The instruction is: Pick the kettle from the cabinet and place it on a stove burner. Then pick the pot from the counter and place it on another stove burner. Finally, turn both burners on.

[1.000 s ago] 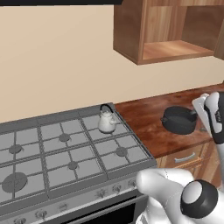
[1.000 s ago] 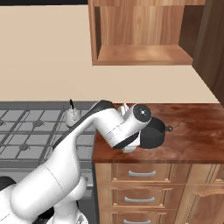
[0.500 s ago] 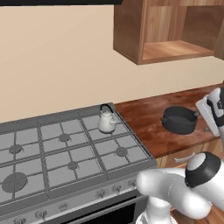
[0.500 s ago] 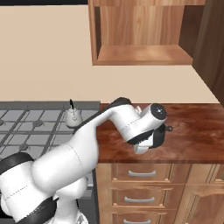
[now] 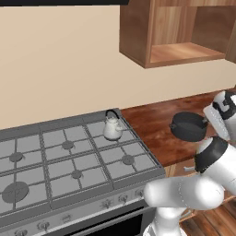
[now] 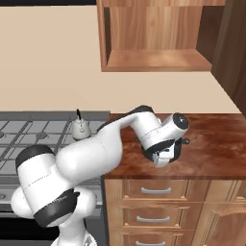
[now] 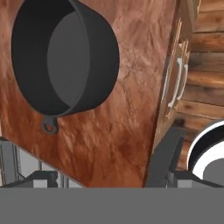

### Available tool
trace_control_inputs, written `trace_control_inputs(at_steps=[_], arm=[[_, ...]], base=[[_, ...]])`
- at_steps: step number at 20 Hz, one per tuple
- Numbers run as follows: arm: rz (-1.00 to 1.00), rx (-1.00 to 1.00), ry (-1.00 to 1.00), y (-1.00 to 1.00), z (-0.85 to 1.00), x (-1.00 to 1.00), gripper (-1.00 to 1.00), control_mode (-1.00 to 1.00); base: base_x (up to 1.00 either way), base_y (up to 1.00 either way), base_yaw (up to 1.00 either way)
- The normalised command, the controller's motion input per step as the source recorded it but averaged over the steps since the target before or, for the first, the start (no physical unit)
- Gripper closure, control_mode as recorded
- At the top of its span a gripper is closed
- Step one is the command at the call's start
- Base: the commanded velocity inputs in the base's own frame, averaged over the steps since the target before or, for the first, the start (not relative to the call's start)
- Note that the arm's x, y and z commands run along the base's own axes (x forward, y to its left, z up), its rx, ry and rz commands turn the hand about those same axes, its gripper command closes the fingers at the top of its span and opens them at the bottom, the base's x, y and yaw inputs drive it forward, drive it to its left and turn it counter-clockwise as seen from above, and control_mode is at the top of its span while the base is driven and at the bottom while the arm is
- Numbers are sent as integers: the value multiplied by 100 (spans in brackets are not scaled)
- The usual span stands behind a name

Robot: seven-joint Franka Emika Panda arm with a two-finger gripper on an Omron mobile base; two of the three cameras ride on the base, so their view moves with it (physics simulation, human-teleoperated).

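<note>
Two task items were pictured apart in this rendered kitchen. At the middle of the left base view, the small pale kettle (image 5: 112, 128) with its thin black arched handle was seen upright on a square grate of the grey gas stove (image 5: 69, 161), over one of the rear burners (image 5: 68, 144); in the right base view the kettle (image 6: 80, 129) appeared at centre left, partly behind the white arm. At the upper right of both base views, the open-fronted cabinet (image 5: 184, 53) of warm brown wood was shown with its one shelf board bare.

Right of the stove, the wide, low, dark pot (image 5: 188, 126) was seen resting lidless on the glossy reddish-brown counter (image 5: 152, 124), well apart from the kettle. Light wooden drawers (image 6: 153, 218) with metal bar handles were pictured beneath the counter at the lower right of the right base view. Nothing was seen lying on the wood-grain surface between pot and stove edge.

In the hand view the pot (image 7: 61, 57) was framed at the upper left, its round hollow and a small loop handle (image 7: 49, 125) visible, while the gripper (image 7: 107, 177) was shown at the bottom edge with its dark fingers spread wide and nothing between them. The pot was set clear of the fingertips, untouched.
</note>
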Motion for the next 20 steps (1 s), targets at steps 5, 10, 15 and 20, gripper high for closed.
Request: trace_control_inputs(at_steps=[5,10,15,20], arm=[[0,0,9,-9,-27,37,-100,-100],[0,0,10,-8,-21,35,-100,-100],[0,0,10,-7,-18,31,-100,-100],[0,0,6,-7,-20,31,-100,-100]], base=[[0,0,0],[0,0,0],[0,0,0],[0,0,0]])
